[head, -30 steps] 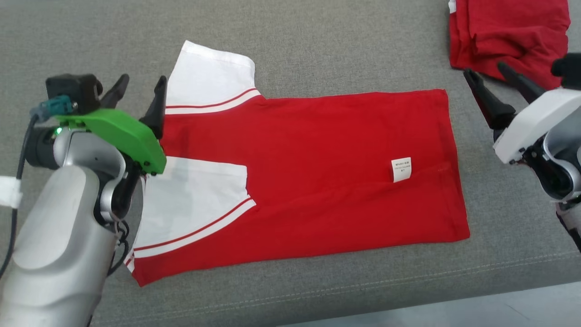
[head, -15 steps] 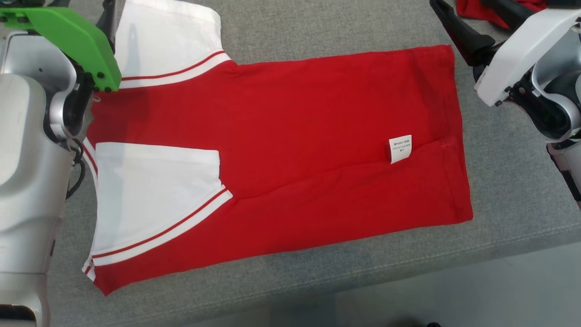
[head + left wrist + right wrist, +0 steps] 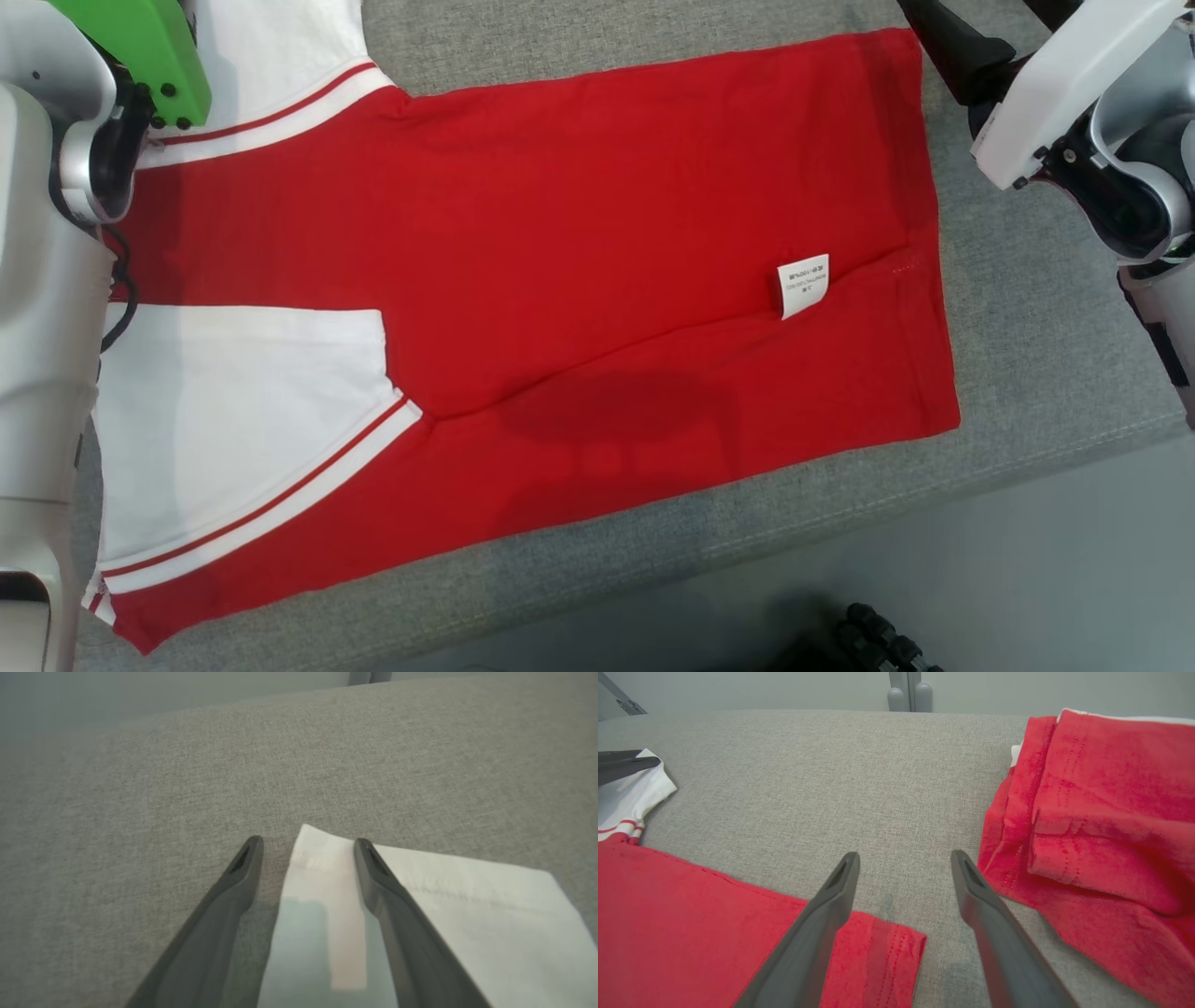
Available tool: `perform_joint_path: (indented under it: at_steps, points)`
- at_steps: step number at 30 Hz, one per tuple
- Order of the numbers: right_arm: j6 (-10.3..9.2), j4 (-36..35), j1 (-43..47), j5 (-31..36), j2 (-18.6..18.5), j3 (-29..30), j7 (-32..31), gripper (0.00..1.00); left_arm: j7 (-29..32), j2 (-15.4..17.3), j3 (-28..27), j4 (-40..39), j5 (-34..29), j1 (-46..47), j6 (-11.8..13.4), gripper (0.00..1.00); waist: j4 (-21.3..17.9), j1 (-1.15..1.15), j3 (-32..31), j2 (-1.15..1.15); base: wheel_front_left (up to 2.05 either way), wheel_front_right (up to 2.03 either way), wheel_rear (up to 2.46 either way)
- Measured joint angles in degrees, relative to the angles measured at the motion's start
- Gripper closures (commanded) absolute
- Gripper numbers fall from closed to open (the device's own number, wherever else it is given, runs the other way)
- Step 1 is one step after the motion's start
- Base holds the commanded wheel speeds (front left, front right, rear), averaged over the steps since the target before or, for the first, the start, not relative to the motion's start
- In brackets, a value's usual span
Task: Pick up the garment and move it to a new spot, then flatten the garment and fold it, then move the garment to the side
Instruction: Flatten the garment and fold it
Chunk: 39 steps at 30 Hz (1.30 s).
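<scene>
Head view: the garment (image 3: 579, 215), red with white sleeves, lies flat on the grey cushion (image 3: 1027, 308), its near side close to the stitched front edge, pale floor (image 3: 1074, 560) beyond. A small white label (image 3: 803, 287) sits near the right hem, its print too small to read.

Left wrist view: the left gripper (image 3: 308, 843), jaws spread, straddles a white sleeve (image 3: 467, 896) corner, with bare cushion ahead.

Right wrist view: the right gripper (image 3: 903, 856), jaws spread and empty, hovers over the garment's hem corner; a bunched red cloth (image 3: 1101, 812) lies to the right, bare cushion between

Bright, even light from above — a soft dark shadow lies on the garment (image 3: 597, 187). The left wrist view looks blurry.
</scene>
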<state>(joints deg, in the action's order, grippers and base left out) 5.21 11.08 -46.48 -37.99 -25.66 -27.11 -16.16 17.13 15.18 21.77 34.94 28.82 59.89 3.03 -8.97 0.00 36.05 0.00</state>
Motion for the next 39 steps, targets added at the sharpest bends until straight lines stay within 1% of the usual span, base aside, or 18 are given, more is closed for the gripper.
perform_joint_path:
  at_steps: [1, 5, 6, 7, 8, 9, 11, 14, 15, 17, 18, 23, 30, 32, 39]
  points:
    - [0.26, 0.2, 0.0, 0.0, 0.1, 0.0, 0.1, 0.00, -0.3, 0.0, 0.0, 0.4, -0.3, 0.5, 0.0, 0.00, -0.2, 0.00, 0.2, 0.00, 0.00, 0.00, 0.00]
    - [0.32, 1.1, -0.2, 0.0, 0.7, -0.3, 0.6, 0.00, -0.6, 0.0, -0.1, 2.2, -0.8, 2.1, 0.0, 0.00, -0.6, 0.00, 0.8, 0.00, 0.00, 0.00, 0.00]
    - [0.33, 1.5, -0.4, 0.0, 0.7, -0.3, 0.7, 0.00, -1.1, -0.1, -0.1, 2.9, -0.8, 2.5, -0.2, 0.05, -0.6, 0.00, 1.0, 0.00, 0.00, 0.00, 0.00]
    - [0.33, 1.7, -0.5, 0.0, 0.6, -0.2, 1.0, 0.00, -1.1, -0.2, -0.1, 3.2, -0.8, 2.8, -0.5, 0.31, -0.5, 0.00, 1.0, 0.00, 0.00, 0.00, 0.00]
    - [0.33, 1.7, -0.5, 0.0, 0.6, -0.2, 1.0, 0.00, -1.1, -0.2, -0.1, 3.2, -0.8, 2.8, -0.5, 0.31, -0.5, 0.00, 1.0, 0.00, 0.00, 0.00, 0.00]
    - [0.33, 2.2, -0.5, 0.0, 0.4, 0.1, 1.4, 0.00, -1.2, -0.8, 0.2, 3.9, -0.8, 3.3, -1.1, 0.49, -0.2, 0.00, 1.0, 0.00, 0.00, 0.00, 0.00]
    - [0.33, 2.8, -0.6, 0.0, 0.3, 0.2, 1.6, 0.00, -1.4, -1.5, 0.7, 4.6, -0.8, 3.7, -1.6, 0.52, 0.2, 0.00, 1.0, 0.00, 0.00, 0.00, 0.00]
    - [0.43, 3.6, -0.6, 0.0, 0.4, 0.2, 2.1, 0.00, -1.5, -2.3, 1.1, 5.7, -0.8, 4.0, -2.5, 0.60, 0.8, 0.00, 0.8, 0.00, 0.00, 0.00, 0.00]
    - [0.55, 3.9, -0.6, 0.0, 0.4, 0.2, 2.1, 0.00, -1.6, -2.4, 1.2, 6.1, -0.8, 4.1, -2.7, 0.65, 1.0, 0.00, 0.7, 0.00, 0.00, 0.00, 0.00]
    - [0.77, 4.4, -0.6, 0.0, 0.4, 0.1, 2.5, 0.00, -1.6, -2.6, 1.3, 6.9, -0.8, 4.2, -3.3, 0.78, 1.4, 0.00, 0.5, 0.00, 0.00, 0.00, 0.00]
    - [0.77, 4.5, -0.6, 0.0, 0.4, 0.1, 2.6, 0.00, -1.6, -2.8, 1.3, 7.2, -0.7, 4.3, -3.5, 1.00, 1.6, 0.00, 0.3, 0.00, 0.00, 0.00, 0.00]
    - [0.82, 5.6, -1.0, 0.0, 0.3, -0.3, 2.7, 0.00, -3.3, -3.8, 0.7, 8.0, 1.0, 4.3, -4.2, 1.00, 2.5, 0.00, -0.3, 0.00, 0.00, 0.00, 0.00]
    - [1.00, 9.2, -1.4, 0.0, -1.4, -1.7, 0.0, 0.00, -7.2, -6.1, -0.6, 7.7, 3.3, 4.4, -7.0, 1.00, 4.4, 0.00, -0.9, 0.00, 0.00, 0.00, 0.00]
    - [1.32, 9.9, -1.4, 0.0, -1.9, -2.2, -0.3, 0.00, -8.3, -6.4, -0.8, 7.8, 3.6, 4.4, -7.1, 1.00, 5.0, 0.00, -1.1, 0.00, 0.00, 0.00, 0.00]
    - [1.34, 10.0, -0.4, -0.4, -2.0, -3.2, -0.6, 0.00, -11.2, -6.7, -0.9, 8.9, 4.7, 3.9, -8.3, 1.00, 6.2, 0.00, -2.5, 0.00, 0.00, 0.00, 0.00]
